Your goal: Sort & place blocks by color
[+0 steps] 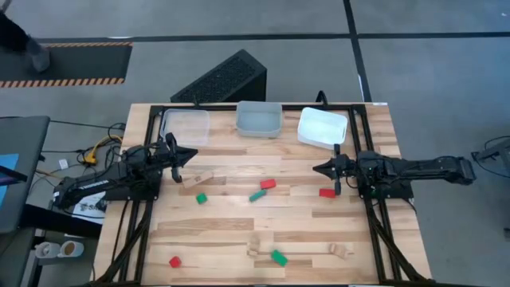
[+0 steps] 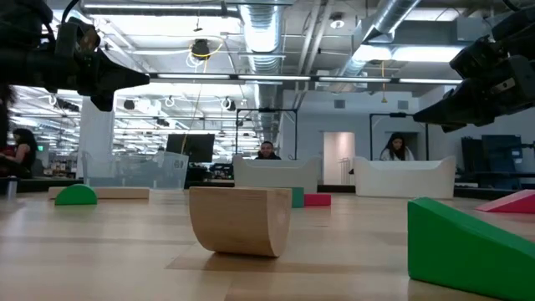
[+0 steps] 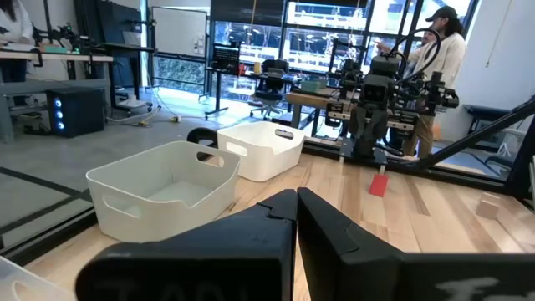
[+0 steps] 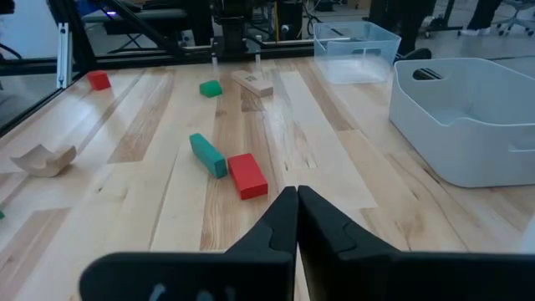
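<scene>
Small red, green and plain wooden blocks lie scattered flat on the table. A red block (image 1: 268, 183) and a green brick (image 1: 257, 195) sit mid-table, and a green block (image 1: 202, 198) and a wooden piece (image 1: 209, 177) lie left of them. Another red block (image 1: 327, 192) lies just below my right gripper (image 1: 319, 168). Near the front edge are a red block (image 1: 174, 261), a green block (image 1: 278, 257) and wooden pieces (image 1: 341, 250). My left gripper (image 1: 187, 154) hovers at the left, shut and holding nothing. The right gripper is also shut and holds nothing.
Three trays stand along the far edge: a clear one (image 1: 185, 126), a grey-white one (image 1: 259, 118) and a white one (image 1: 322, 127). A black slatted box (image 1: 223, 78) lies beyond the table. In the low view a wooden arch (image 2: 238, 219) and a green wedge (image 2: 468, 247) lie close to the camera. People are in the room behind.
</scene>
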